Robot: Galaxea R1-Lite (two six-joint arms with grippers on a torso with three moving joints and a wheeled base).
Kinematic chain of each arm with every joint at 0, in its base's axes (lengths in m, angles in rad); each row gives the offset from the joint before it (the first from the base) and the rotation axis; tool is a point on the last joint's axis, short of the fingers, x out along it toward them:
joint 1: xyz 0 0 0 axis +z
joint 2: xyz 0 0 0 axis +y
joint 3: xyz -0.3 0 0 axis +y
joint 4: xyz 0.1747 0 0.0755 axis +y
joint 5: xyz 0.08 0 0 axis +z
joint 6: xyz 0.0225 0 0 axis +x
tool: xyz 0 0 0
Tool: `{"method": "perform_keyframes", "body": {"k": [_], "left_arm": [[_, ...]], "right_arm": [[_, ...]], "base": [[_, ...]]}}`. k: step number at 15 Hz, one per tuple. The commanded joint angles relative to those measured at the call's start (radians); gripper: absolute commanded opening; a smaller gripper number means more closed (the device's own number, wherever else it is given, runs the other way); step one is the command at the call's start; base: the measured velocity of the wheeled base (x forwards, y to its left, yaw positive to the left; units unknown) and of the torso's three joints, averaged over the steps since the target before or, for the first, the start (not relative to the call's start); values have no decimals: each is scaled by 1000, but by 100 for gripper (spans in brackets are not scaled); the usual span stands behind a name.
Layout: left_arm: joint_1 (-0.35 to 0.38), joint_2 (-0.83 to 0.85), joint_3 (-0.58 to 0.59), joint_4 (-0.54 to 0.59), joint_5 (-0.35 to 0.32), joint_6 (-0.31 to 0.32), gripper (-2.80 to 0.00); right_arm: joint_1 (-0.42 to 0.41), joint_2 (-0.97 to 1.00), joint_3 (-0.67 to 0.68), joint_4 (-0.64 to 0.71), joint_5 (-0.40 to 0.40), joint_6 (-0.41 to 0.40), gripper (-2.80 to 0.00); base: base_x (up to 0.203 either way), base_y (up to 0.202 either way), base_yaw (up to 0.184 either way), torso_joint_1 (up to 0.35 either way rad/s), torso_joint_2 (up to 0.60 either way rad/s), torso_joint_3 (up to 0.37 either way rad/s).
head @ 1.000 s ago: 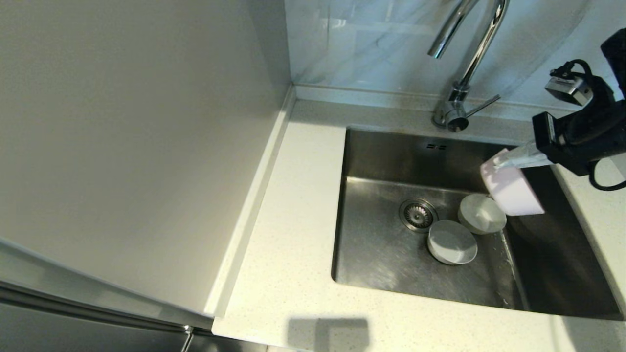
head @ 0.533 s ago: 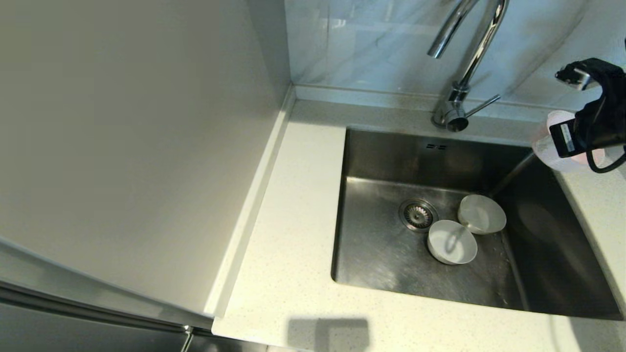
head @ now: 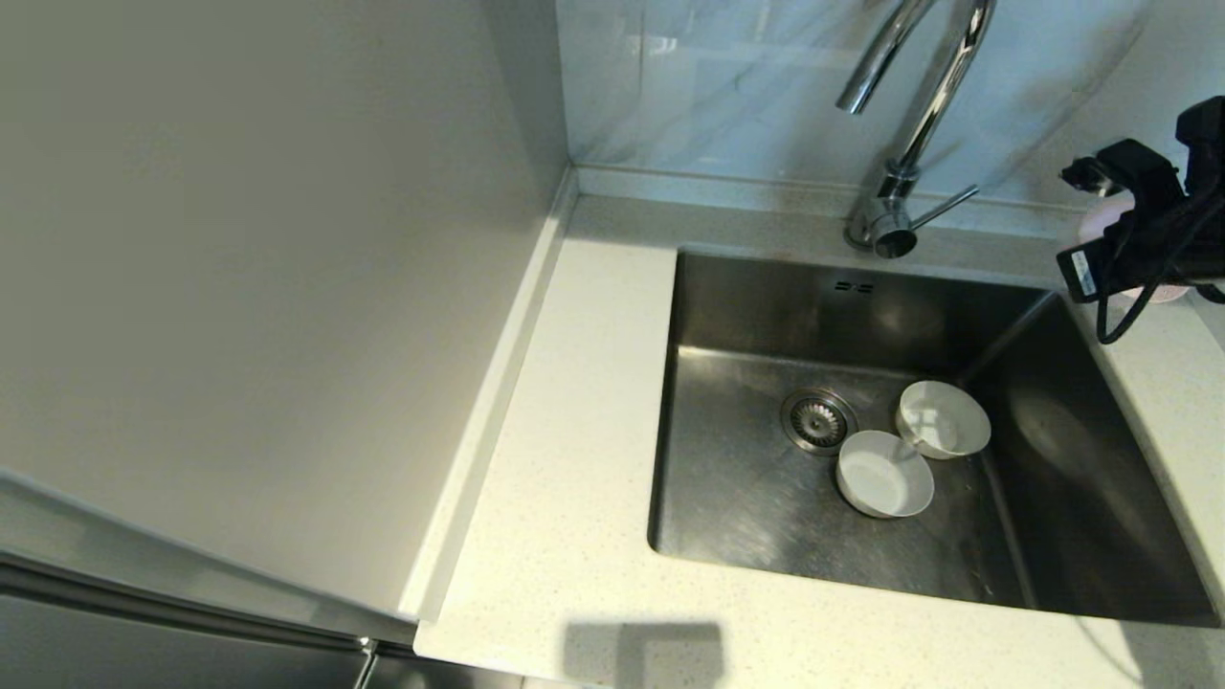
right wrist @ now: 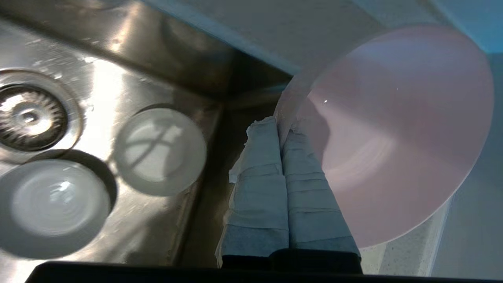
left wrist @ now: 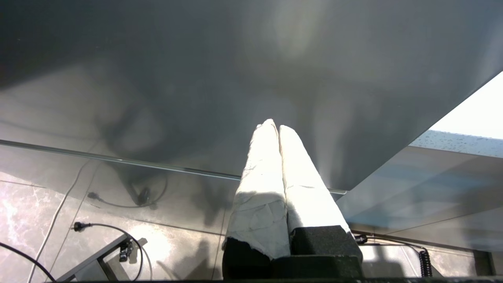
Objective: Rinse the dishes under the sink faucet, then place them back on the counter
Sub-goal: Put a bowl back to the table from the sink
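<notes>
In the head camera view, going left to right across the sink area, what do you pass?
Bare counter → drain strainer → front white bowl → back white bowl → right gripper holding the pink bowl over the counter's right side.

My right gripper (right wrist: 279, 125), pinching the rim of the pink bowl (right wrist: 397, 133), swings it out from above the sink (head: 766, 306) to the counter (head: 1163, 354) at the sink's back right corner.

Brushed steel sink (head: 766, 498), glossy chrome faucet (head: 919, 124), speckled stone counter (head: 574, 431)
</notes>
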Motion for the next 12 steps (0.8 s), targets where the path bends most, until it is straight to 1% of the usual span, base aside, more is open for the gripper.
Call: {"method": "perform_keyframes", "body": {"k": [1, 3, 8, 12], "left_arm": [[0, -3, 0, 0, 1, 0, -280], [0, -3, 0, 0, 1, 0, -280], [0, -3, 0, 0, 1, 0, -280], [0, -3, 0, 0, 1, 0, -280]], "right_arm": [[-34, 52, -44, 1, -13, -6, -280], [-71, 68, -63, 2, -20, -28, -280], [-124, 128, -96, -1, -25, -55, -280], [-147, 194, -180, -1, -26, -57, -280]], "base": [[0, 0, 0, 0, 0, 0], [0, 0, 0, 0, 0, 0], [0, 0, 0, 0, 0, 0], [0, 0, 0, 0, 0, 0]]}}
